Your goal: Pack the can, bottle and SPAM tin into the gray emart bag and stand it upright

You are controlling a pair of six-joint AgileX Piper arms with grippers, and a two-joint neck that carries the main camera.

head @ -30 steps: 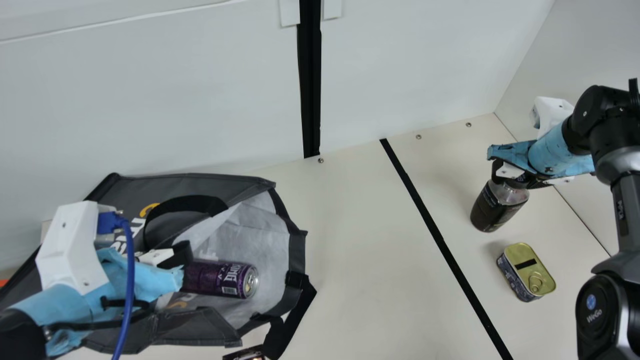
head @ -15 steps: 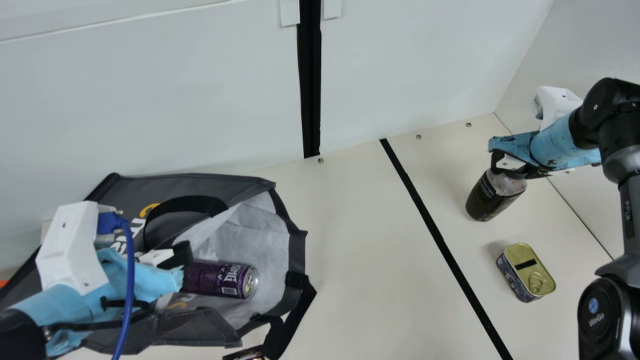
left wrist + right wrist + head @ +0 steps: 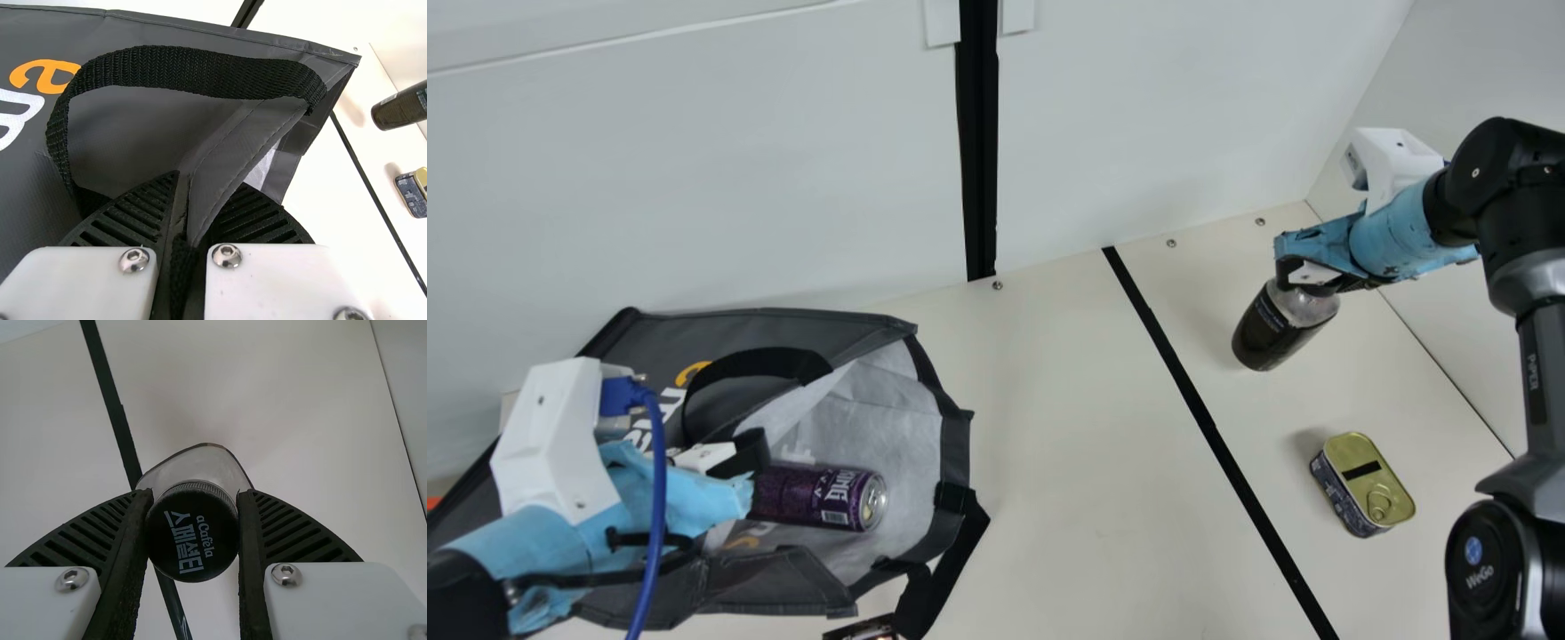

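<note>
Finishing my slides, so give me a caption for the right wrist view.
The right gripper holds a bottle by its black cap, above a cream table crossed by a black stripe.

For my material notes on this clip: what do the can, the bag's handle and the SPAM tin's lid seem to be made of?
Can: likely metal, glossy purple print, bare silvery end with a pull tab.
Bag's handle: woven synthetic webbing, probably, matt black with a visible weave.
SPAM tin's lid: apparently gold-toned metal, shiny, with a ring pull.

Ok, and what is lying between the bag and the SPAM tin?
A black strip crosses the table between the bag and the tin, as the main view shows.
</note>
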